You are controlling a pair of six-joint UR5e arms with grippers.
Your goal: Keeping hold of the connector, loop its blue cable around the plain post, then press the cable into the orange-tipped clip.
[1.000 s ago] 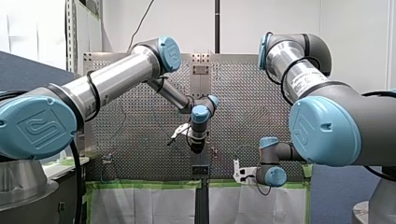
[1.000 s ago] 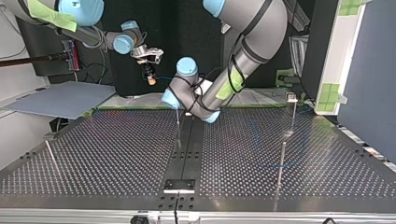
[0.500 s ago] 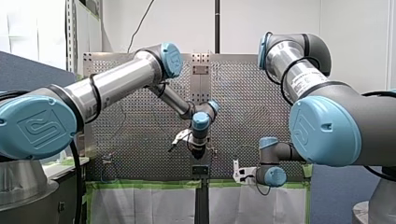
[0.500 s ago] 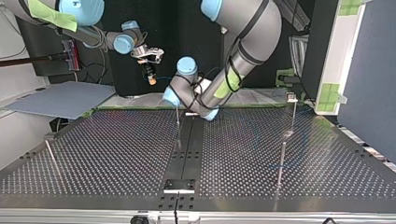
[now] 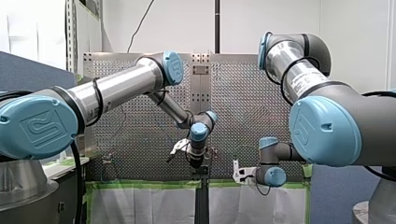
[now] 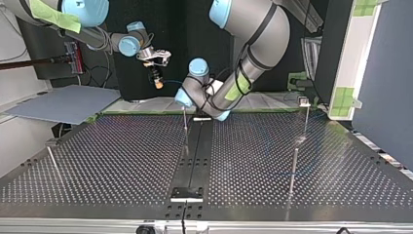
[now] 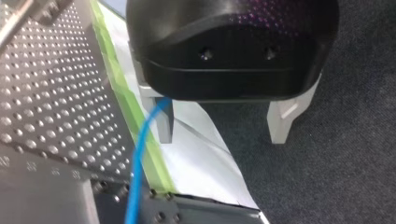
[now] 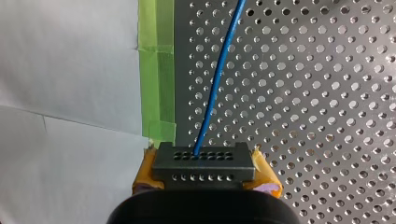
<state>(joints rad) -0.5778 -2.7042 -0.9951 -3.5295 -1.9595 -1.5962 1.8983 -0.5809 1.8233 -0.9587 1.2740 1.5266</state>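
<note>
Front view: you'll find my left gripper (image 5: 196, 157) low at the perforated table's (image 5: 135, 135) middle; a moulded logo marks the nearest blue joint cap (image 5: 37, 126). Top view: my right gripper (image 6: 157, 82) hangs beyond the far edge. Left wrist view: fingers (image 7: 282, 123) spread wide, empty, blue cable (image 7: 139, 163) passing one. Right wrist view: yellow pads (image 8: 267, 179) clamp the dark connector (image 8: 203, 163).
</note>
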